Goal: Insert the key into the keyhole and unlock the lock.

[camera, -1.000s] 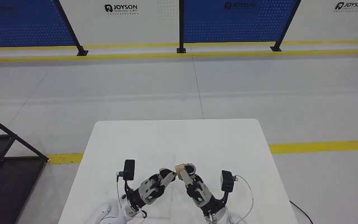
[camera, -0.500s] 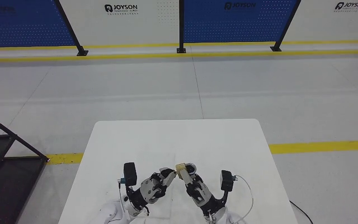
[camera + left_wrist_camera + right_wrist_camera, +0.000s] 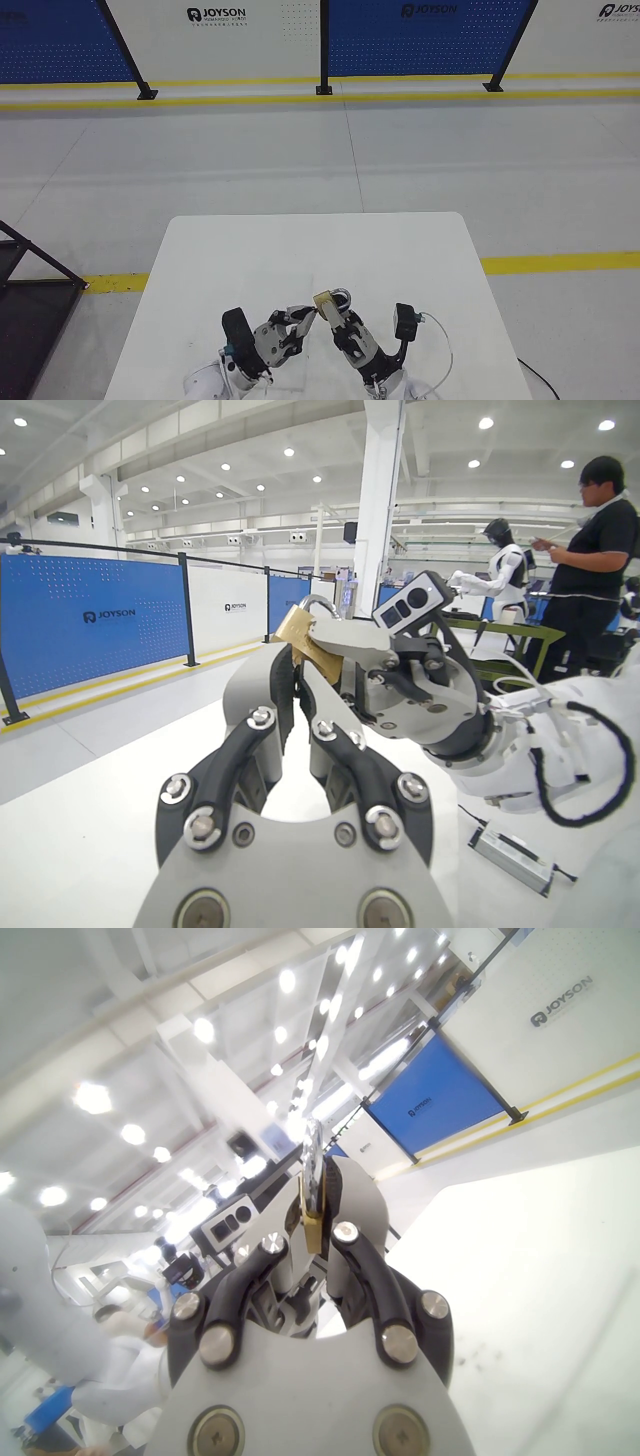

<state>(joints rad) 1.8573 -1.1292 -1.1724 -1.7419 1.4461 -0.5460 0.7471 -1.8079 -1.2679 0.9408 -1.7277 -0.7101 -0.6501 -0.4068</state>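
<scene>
While both arms sit low at the near edge of the worktop, the lock is up off the surface, right between the two grippers. Right gripper is clamped across the brass body, with the shackle pointing up and away, and that looks like a firm hold. Left gripper is just to the left. Its fingers are pinched close together, with the tips right against the lock's lower end, where the keyhole should be. The key itself is hidden between those pads. My read is that pick-up, line-up and insertion are done. Whether the shackle has popped, I can't tell. The turn looks to be under way.
</scene>
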